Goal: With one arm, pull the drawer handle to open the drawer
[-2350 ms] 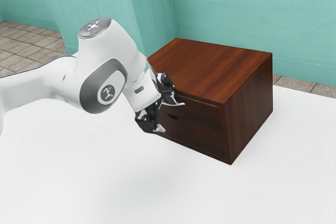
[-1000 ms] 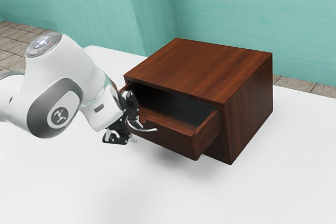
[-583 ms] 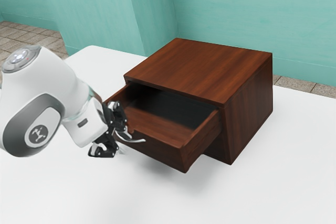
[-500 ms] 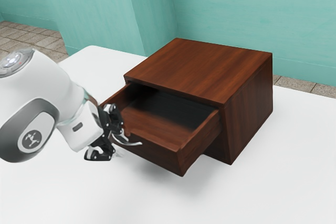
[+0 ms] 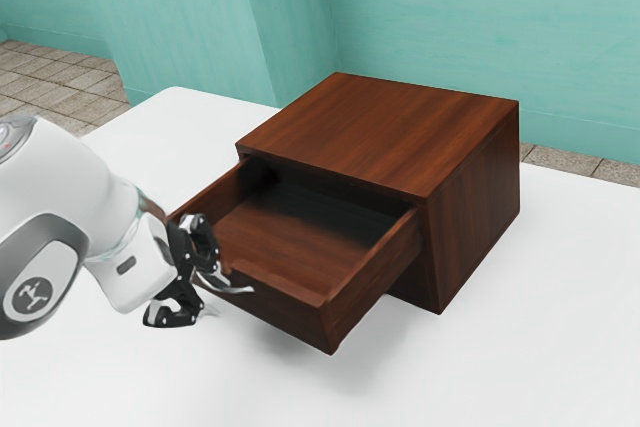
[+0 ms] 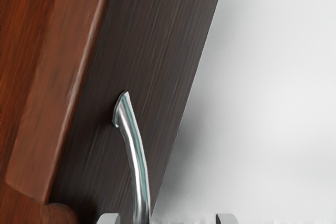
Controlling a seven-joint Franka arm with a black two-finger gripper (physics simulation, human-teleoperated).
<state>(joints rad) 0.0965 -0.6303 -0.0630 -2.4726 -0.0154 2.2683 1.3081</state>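
From the side, the drawer (image 5: 290, 247) stands well out of the cabinet (image 5: 400, 137), toward the exterior view's left, over the worktop (image 5: 500, 347). My end effector (image 5: 190, 279) is at the drawer's front, spread open around the handle (image 5: 228, 287). I judge it hooks the bar rather than clamps it, which is enough for a straight pull.

At the wrist, the handle (image 6: 134, 156) curves off the drawer front (image 6: 147, 51) toward my hand.

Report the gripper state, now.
Gripper: at the drawer handle of the pulled-out drawer; open around it.
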